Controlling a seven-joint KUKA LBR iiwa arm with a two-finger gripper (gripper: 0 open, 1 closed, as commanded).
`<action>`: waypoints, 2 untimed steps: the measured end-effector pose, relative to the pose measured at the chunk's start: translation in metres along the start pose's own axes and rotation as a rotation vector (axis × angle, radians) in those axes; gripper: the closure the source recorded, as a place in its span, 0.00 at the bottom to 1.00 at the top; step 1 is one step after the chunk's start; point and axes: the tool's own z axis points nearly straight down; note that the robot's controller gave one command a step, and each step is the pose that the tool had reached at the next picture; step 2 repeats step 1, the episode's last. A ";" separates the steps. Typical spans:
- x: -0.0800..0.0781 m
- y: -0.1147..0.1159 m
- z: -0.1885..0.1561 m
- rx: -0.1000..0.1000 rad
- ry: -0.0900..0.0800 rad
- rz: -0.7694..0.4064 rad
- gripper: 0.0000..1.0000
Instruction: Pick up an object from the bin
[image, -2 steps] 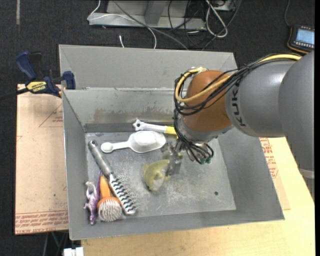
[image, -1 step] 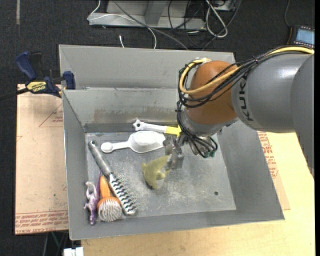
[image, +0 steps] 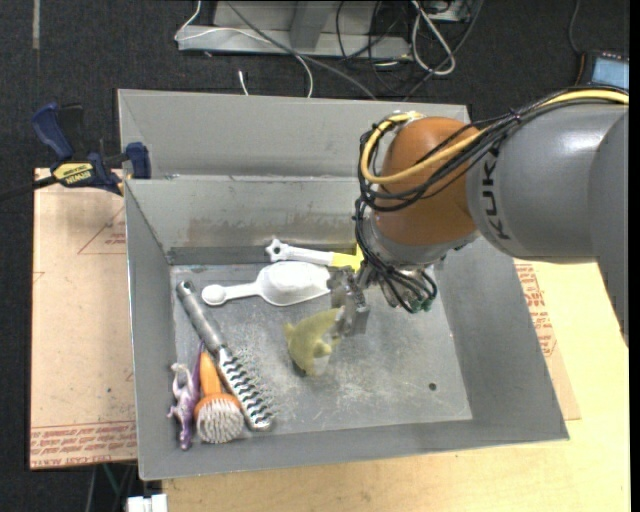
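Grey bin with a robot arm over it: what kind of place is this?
Probably a robot lab: a big arm reaches into a metal bin, and cables lie on the floor behind.

In bin (image: 425, 395): scoop (image: 278, 285) behind lump (image: 310, 347); brush (image: 226, 383) nr front-left.

One camera is mounted above the open-topped grey sheet-metal bin (image: 400, 380) and tilted somewhat off vertical. It looks down and away from the bin's near rim at the bottom of the frame, so the far wall shows a broader inner face than the near wall. It stands far enough back to take in the bin's whole floor, with a margin of dark, cable-strewn ground (image: 120, 40) beyond the far side. The large grey jointed robot arm (image: 560, 180) enters from the frame's right, nearer the lens than the bin, and covers the far right corner.
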 end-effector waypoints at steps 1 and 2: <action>0.000 0.001 -0.026 -0.001 0.002 -0.001 1.00; 0.000 0.001 -0.026 -0.001 0.002 -0.001 1.00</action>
